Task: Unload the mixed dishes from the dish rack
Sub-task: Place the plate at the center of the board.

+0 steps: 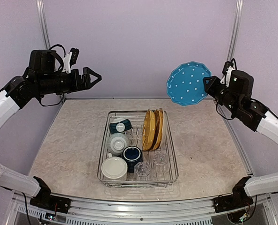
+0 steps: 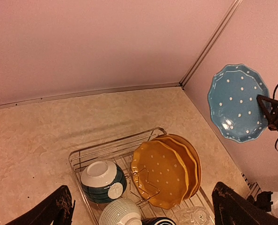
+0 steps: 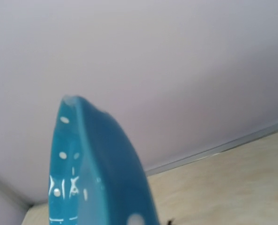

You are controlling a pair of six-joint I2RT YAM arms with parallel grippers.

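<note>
The dish rack (image 1: 175,161) sits mid-table. It holds yellow dotted plates (image 1: 153,129) on edge, a small teal bowl (image 1: 120,125), a cream ribbed mug (image 1: 118,142), a navy mug (image 1: 132,154), a cream dish (image 1: 114,168) and clear glass tumblers (image 1: 142,169). My right gripper (image 1: 207,85) is shut on the rim of the blue dotted plate (image 1: 188,83) and holds it high above the table's right side. The plate juts into the right wrist view (image 3: 97,178). My left gripper (image 1: 93,77) is open and empty, high over the left side. The left wrist view shows the plates (image 2: 164,171), the bowl (image 2: 103,181) and the blue plate (image 2: 237,103).
The marbled tabletop (image 1: 73,140) surrounds the rack. Pale walls and metal frame posts (image 1: 43,28) close in the back and sides. The rack's wire rim (image 2: 111,147) lies below my left gripper's fingers (image 2: 57,211).
</note>
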